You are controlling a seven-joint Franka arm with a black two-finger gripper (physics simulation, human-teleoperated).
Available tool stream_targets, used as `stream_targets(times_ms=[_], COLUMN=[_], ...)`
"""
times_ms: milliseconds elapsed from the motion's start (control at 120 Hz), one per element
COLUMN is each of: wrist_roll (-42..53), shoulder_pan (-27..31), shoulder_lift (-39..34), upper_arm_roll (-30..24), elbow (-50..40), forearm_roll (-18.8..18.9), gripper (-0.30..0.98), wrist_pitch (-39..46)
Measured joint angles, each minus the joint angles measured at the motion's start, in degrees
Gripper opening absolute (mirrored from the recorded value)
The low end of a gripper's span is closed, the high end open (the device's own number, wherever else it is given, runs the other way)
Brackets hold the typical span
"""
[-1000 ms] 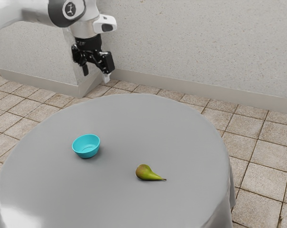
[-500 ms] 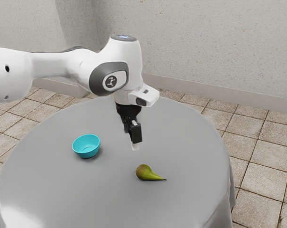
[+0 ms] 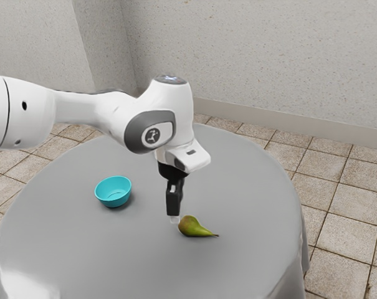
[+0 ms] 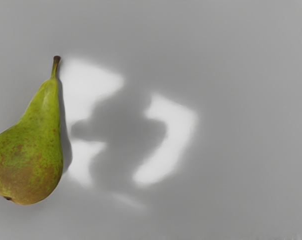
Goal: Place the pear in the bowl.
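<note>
My gripper point(image 3: 174, 219) points down, low over the table, close by the pear's round end; whether it touches the pear I cannot tell. Lying on its side, the green-brown pear point(image 3: 192, 227) has its stem toward the exterior view's right. In the wrist view the pear point(image 4: 32, 145) is seen from above, off to one side of the hand, apart from a narrow shadow along its edge. A turquoise bowl point(image 3: 113, 194) stands upright with nothing in it, on the exterior view's left of the gripper and pear.
The round table point(image 3: 232, 180) has a smooth grey cover that hangs over its edge. The arm reaches in above the table's far left part in the exterior view, higher than the bowl. Behind are a tiled floor point(image 3: 350, 237) and a pale wall point(image 3: 288, 62).
My hand has swung from beyond the table's far edge toward the exterior view's right, then come down beside the pear. Pear and bowl have stayed where they were.
</note>
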Motion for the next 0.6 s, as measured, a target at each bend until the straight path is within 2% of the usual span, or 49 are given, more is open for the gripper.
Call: stream_targets(times_ms=[92,292,600], wrist_roll=[2.1,6.2,10.4], shoulder_pan=[0.0,0.4,0.7], shoulder_lift=[2.0,5.9,7.8], upper_arm_roll=[0.1,0.1,0.3], elbow=[-0.1,-0.2,-3.4], forearm_roll=[0.2,4.0,4.9], gripper=[0.69,0.69,0.69], wrist_pitch=[2.2,10.5,17.1])
